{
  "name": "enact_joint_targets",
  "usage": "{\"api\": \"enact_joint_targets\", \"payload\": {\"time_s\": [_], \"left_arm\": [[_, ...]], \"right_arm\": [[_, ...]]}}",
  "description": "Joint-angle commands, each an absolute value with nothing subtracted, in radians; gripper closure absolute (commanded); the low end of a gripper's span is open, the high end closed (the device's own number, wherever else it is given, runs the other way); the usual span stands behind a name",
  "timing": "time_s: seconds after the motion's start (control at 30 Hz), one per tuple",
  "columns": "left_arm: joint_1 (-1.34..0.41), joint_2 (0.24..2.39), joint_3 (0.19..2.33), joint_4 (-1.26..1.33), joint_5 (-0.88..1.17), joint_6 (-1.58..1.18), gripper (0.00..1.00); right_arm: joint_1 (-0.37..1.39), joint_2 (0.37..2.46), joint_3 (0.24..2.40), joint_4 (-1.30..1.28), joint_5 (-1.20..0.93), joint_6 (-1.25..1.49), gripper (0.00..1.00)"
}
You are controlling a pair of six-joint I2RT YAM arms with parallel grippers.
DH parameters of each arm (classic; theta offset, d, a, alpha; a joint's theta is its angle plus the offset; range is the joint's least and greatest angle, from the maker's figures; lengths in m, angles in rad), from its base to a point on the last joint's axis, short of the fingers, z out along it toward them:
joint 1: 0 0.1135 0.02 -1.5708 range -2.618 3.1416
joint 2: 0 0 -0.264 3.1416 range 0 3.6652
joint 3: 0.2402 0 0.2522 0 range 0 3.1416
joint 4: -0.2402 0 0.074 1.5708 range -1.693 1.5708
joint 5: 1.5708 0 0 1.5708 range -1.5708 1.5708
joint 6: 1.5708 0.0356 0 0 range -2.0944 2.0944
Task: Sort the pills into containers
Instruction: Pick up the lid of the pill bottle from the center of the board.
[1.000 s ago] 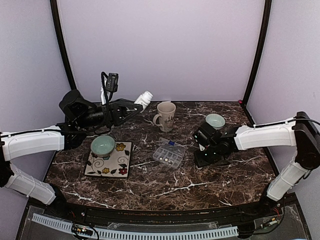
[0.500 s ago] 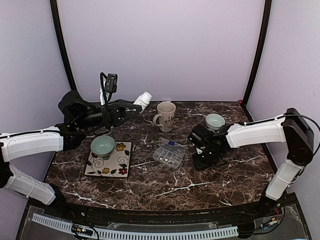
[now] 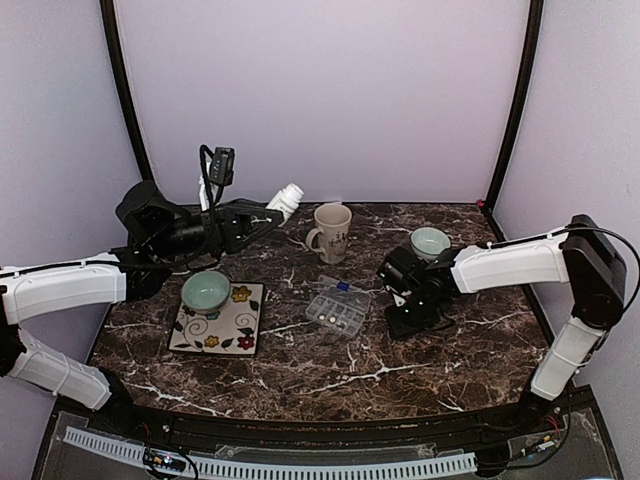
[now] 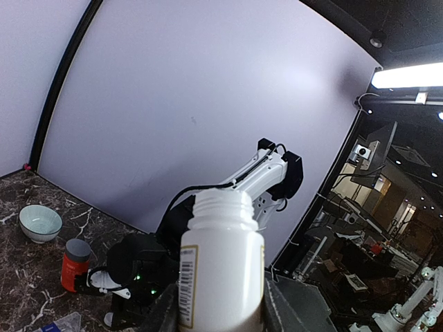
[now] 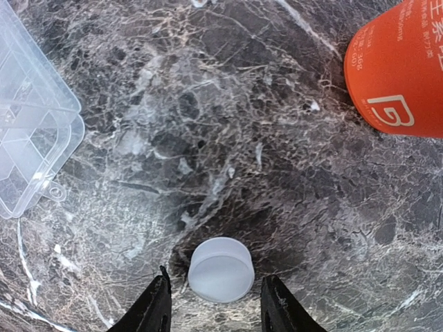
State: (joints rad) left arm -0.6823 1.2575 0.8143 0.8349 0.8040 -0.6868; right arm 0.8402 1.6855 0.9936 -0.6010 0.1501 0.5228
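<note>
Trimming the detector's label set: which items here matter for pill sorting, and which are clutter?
Job: organiser box, pills in it, white bottle, white cap, probably the orange bottle.
Clutter: mug, green bowl on floral tile, second green bowl.

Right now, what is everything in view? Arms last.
marble table: one, dark brown
organiser box: one, clear, centre
pills: few, white, inside organiser box
floral tile: one, cream, left
green bowls: two, pale; on floral tile and back right
mug: one, cream, back centre
orange bottle: one, grey-capped, right
white cap: one, near orange bottle
white pill bottle: one, uncapped, raised left
left gripper: one, black, shut on white pill bottle
right gripper: one, black, open around white cap
</note>
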Motion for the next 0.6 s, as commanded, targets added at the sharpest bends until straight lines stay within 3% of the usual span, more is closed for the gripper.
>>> {"api": "enact_joint_targets", "payload": {"time_s": [0.0, 0.57], "left_arm": [[-0.675, 1.242, 0.811, 0.849, 0.82, -0.673, 1.0], [-0.675, 1.255, 0.817, 0.848, 0.823, -0.67, 1.0]], "right_arm": [[0.826, 1.695, 1.012, -0.599, 0.133, 0.506, 0.56], [0.814, 1.732, 1.016, -0.584, 0.103, 0.481, 0.6]]}}
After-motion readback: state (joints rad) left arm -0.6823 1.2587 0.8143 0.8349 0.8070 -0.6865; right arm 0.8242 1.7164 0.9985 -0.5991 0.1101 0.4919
